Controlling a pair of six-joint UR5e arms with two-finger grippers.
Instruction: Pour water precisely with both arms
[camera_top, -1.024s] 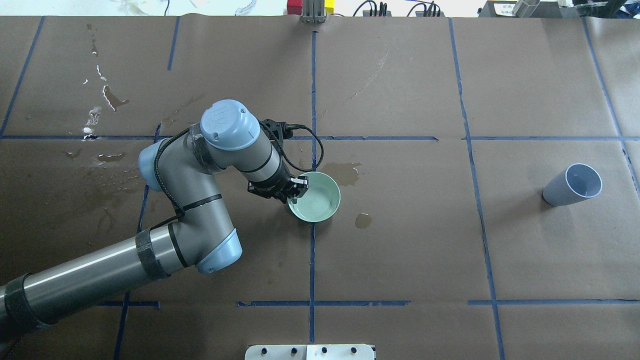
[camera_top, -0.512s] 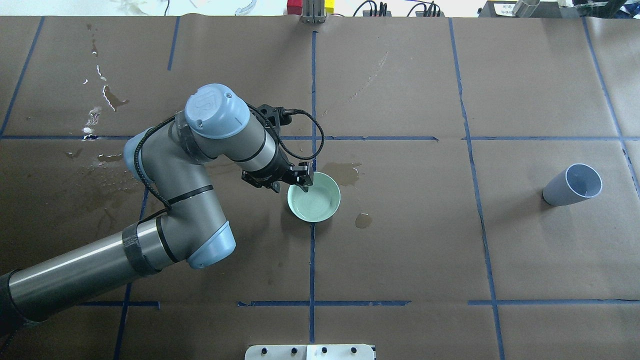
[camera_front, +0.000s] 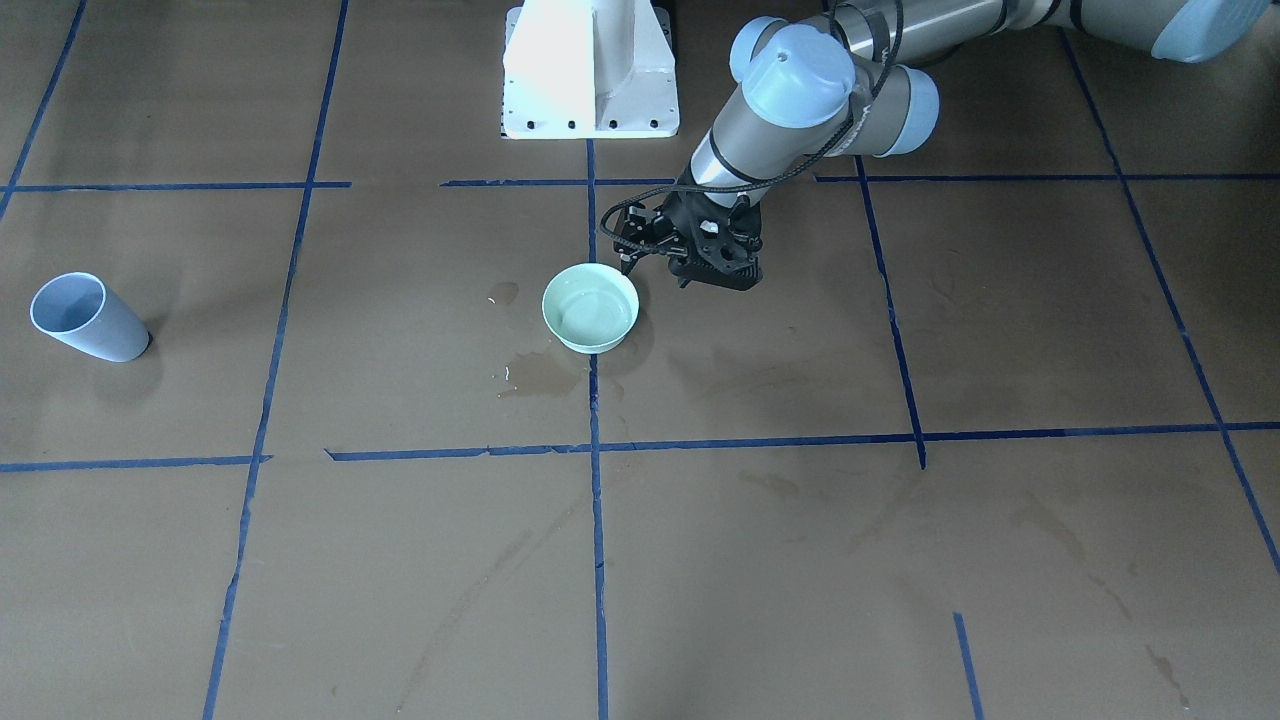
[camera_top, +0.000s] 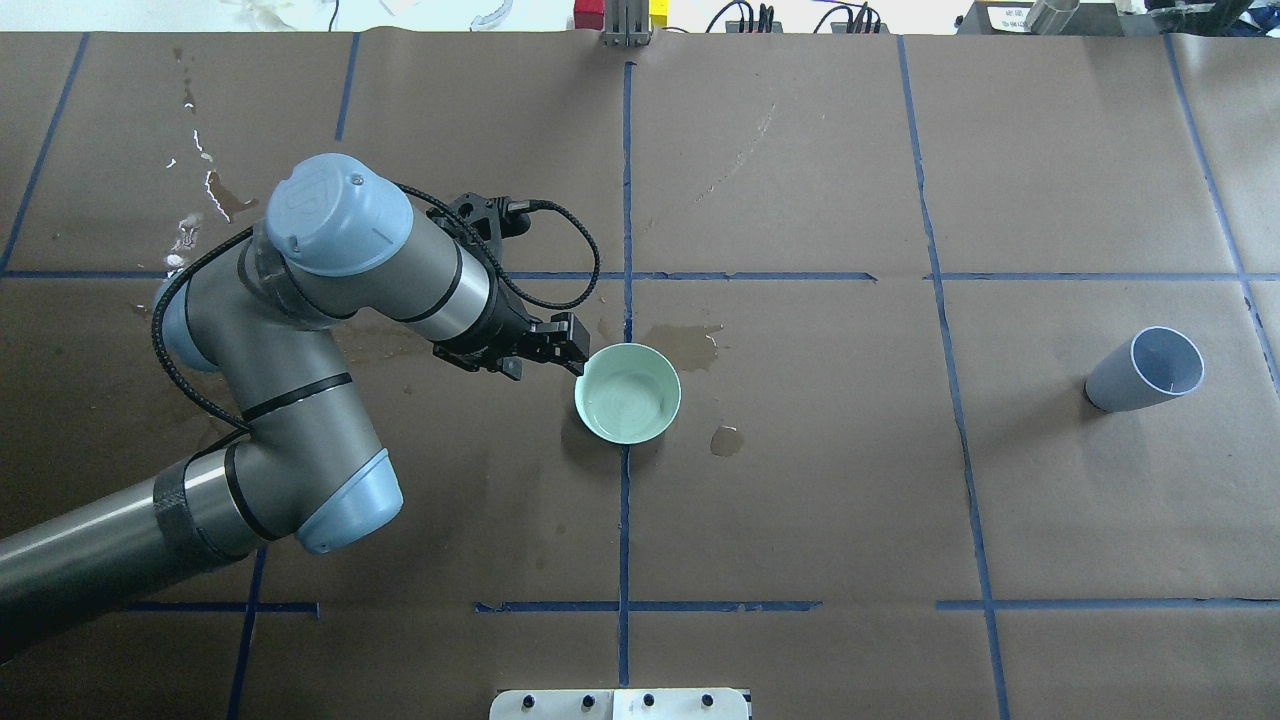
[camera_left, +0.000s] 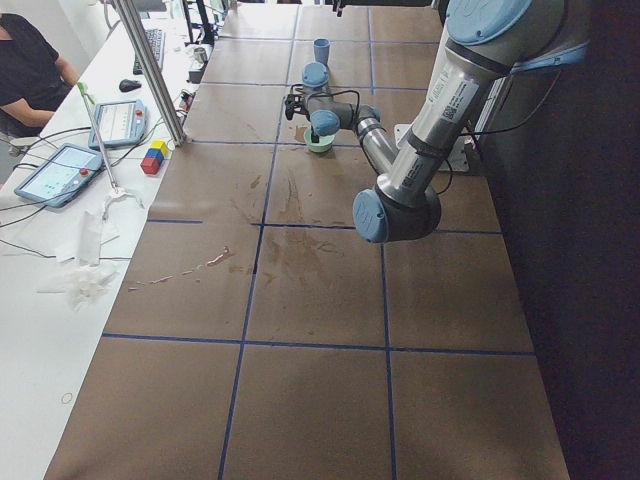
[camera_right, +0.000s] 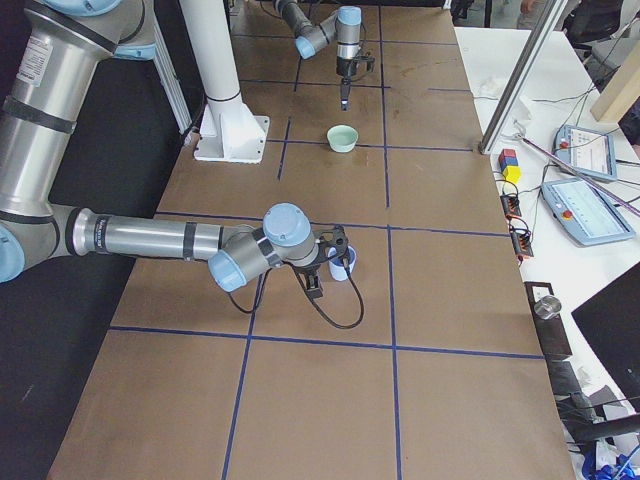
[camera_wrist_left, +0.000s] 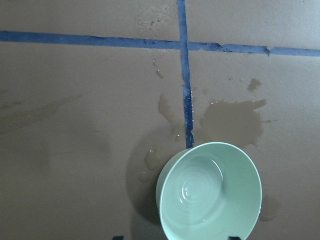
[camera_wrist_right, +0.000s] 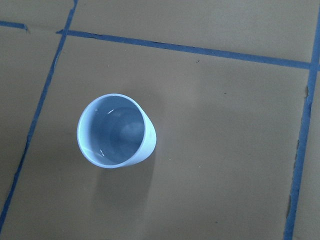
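My left arm (camera_top: 300, 400) reaches across the brown tabletop (camera_top: 820, 500) toward the pale green bowl (camera_top: 668, 400), and my left pincer (camera_top: 578, 348) hangs just beside the bowl's rim, on the side nearest my left shoulder. From overhead it looks close to the rim, but I cannot tell if it touches. In my left wrist view the 2 dark fingertips (camera_wrist_left: 118, 238) peek in at the bottom edge, set wide apart, with the bowl's near rim showing between them. They grip nothing.

The water (camera_wrist_left: 192, 192) lies as a shallow clear pool in the bottom of the bowl, tinted green, with faint rings and 1 or 2 small glints. The bowl stands upright on a blue tape line (camera_top: 624, 520). A dark wet stain (camera_top: 690, 345) spreads on the far side of the bowl, touching its foot, and a smaller stain (camera_top: 727, 440) lies near the bowl toward my right.

The light blue cup (camera_top: 1130, 385) stands well apart from the bowl, off to my right. In the side view from that end, my right pincer (camera_right: 317, 288) is still well above the cup. That pincer is wide apart.
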